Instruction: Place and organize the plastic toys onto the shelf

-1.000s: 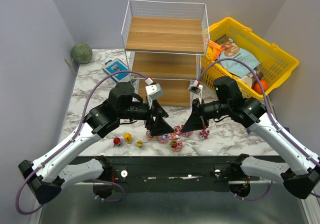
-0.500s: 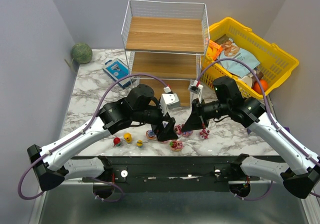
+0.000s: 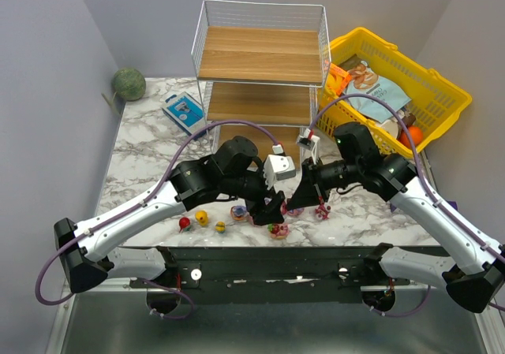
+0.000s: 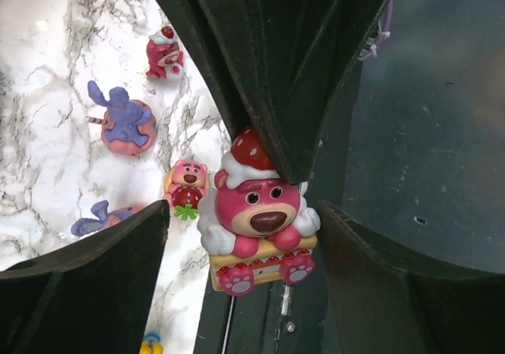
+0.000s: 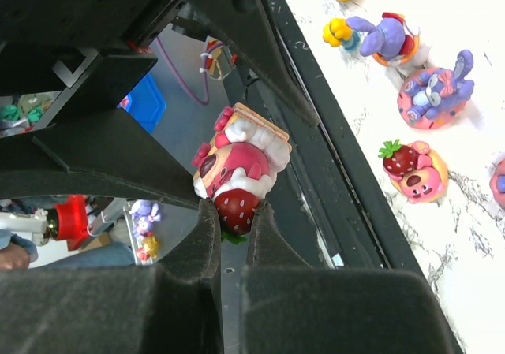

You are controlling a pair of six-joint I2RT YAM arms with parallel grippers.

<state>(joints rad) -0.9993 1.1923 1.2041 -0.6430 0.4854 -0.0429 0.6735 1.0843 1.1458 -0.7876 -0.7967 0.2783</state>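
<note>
One cake-bear [image 5: 239,158] in right claw [image 5: 233,214], two bunnies [image 5: 380,35] [image 5: 435,95]

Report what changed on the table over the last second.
The left gripper swung right toward the right gripper, and its open fingers now flank the pink bear-on-cake plastic figurine. The right gripper stayed shut on that figurine's strawberry. Nothing was released. The other figurines and the white wire shelf did not move.

The right end effector [image 5: 234,212] grips a pink bear figurine [image 5: 237,161]. Purple bunny toys [image 5: 434,94] dot the marble bench [image 5: 473,15].
</note>
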